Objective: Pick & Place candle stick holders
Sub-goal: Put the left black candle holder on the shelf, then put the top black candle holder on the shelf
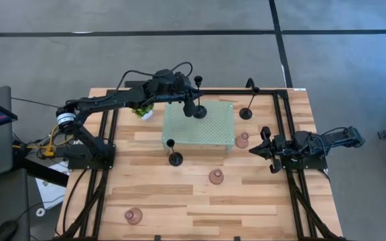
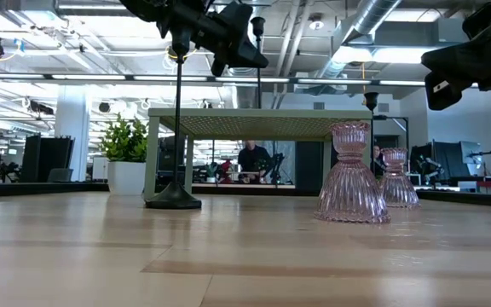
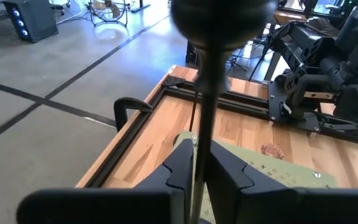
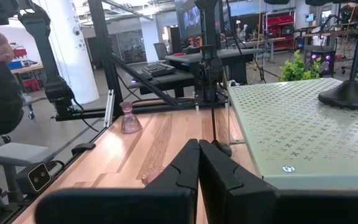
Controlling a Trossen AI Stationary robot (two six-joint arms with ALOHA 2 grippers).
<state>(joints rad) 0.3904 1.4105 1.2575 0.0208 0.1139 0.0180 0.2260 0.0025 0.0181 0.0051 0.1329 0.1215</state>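
Left pincer (image 1: 187,100), reaching from the bench's (image 1: 200,207) left side over the mint-green perforated stand (image 1: 210,134), has its fingers (image 3: 182,171) pressed close on either side of a thin black stem. We read that stem as the tall black candle stick holder (image 1: 197,107) standing near the middle of the stand's far edge, its round base resting on the perforated top. From the wrist camera the holder's cup fills the upper frame as a dark blur, and its base is hidden below the fingers; whether the pads are truly clamped or only touching we cannot make out.

Right pincer (image 1: 265,148) waits at the bench's right side, fingers together and empty, just beside a pink glass holder (image 1: 242,140) at the stand's right front corner.

A second black holder (image 1: 173,155) stands on the bench against the stand's near left edge. A third black holder (image 1: 247,100) stands near the far right corner. A second pink holder (image 1: 216,176) sits mid-bench and a third (image 1: 133,215) near the front left. From bench height we see only two pink holders, one partly behind the other.

A small potted plant (image 1: 143,110) is slightly covered by the left arm. People in the room beyond are too small to describe.
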